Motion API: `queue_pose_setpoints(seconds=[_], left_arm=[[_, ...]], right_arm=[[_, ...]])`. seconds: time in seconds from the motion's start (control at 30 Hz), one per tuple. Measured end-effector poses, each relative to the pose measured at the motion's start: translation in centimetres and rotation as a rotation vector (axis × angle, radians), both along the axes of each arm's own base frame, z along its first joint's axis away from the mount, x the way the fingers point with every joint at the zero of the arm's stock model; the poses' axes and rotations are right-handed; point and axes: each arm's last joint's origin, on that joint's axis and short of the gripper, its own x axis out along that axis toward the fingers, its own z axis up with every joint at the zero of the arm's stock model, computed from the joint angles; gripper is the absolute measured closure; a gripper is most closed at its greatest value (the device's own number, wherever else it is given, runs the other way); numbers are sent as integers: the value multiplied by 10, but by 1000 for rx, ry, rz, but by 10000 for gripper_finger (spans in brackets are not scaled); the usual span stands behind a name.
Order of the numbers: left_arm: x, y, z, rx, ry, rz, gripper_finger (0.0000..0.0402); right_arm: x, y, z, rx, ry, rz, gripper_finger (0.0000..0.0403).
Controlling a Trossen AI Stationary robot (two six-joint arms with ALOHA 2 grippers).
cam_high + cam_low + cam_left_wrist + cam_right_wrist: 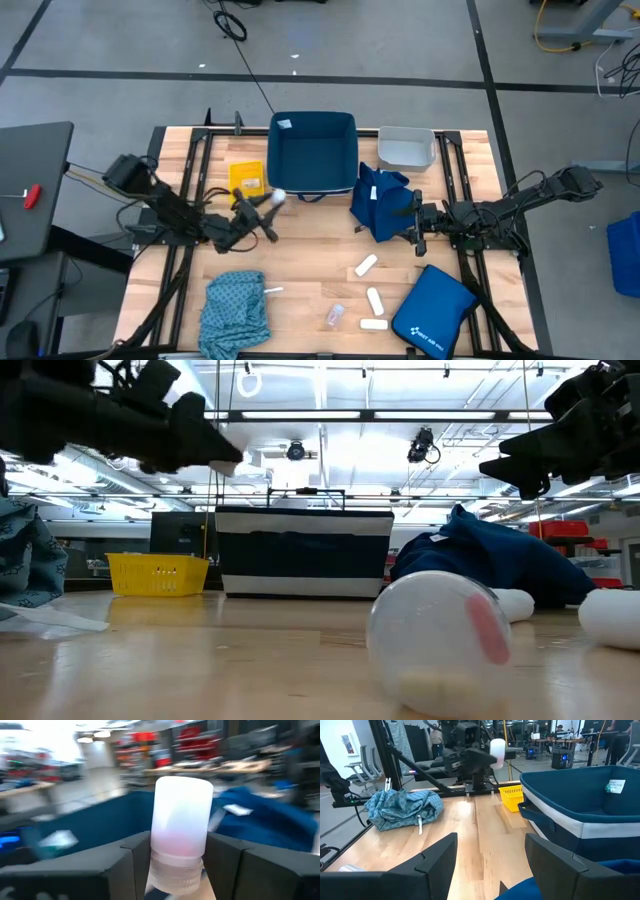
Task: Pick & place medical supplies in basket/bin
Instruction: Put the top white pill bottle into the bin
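Observation:
My left gripper [262,212] is shut on a small clear vial [277,197] with pinkish content, held in the air in front of the navy blue tub [312,150] and beside the yellow tub [247,177]. The vial also shows in the right wrist view [497,747]. My right gripper [412,222] is open at the right edge of the crumpled dark blue cloth [380,203], whose fold shows below its fingers [530,890]. The teal cloth [235,305], three white packets [366,265] and another vial [335,316] lie on the near half of the table. My left gripper pinches the vial's ribbed cap end [175,867] between its two fingers. The vial's body [181,815] sticks up above the fingertips, across the fingers. The vial is lifted clear of the table. My right gripper: I cannot tell whether its open fingers touch the dark blue cloth.
The pale grey tub [407,147] stands right of the navy tub at the far edge. A flat royal-blue zip pouch [432,310] lies at the near right. The loose vial lies on its side close to the low camera [435,645].

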Motion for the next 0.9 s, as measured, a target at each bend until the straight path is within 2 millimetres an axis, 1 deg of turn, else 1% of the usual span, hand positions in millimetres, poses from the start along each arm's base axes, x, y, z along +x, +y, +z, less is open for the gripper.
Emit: queue_pose_setpoints(seconds=[0.2, 0.27, 0.37, 0.47, 0.7, 0.73, 0.83, 0.9], left_arm=[[-16, 0, 14, 49, 124, 296, 253], [-19, 1, 18, 63, 152, 315, 253], [-22, 6, 20, 59, 149, 329, 253], [-27, 16, 15, 54, 147, 369, 253], [-39, 38, -2, 33, 124, 450, 253], [-40, 40, -4, 37, 127, 446, 253], [-42, 44, -12, 46, 116, 343, 253], [-44, 47, -16, 21, 87, 346, 253]], right_arm=[[0, 0, 0, 3, 0, 0, 160], [0, 0, 0, 3, 0, 0, 160], [0, 0, 0, 3, 0, 0, 160], [0, 0, 0, 3, 1, 0, 160], [0, 0, 0, 7, 5, 1, 160], [0, 0, -1, 6, 6, 1, 160], [0, 0, -1, 6, 7, 1, 160], [0, 0, -1, 6, 7, 2, 160]])
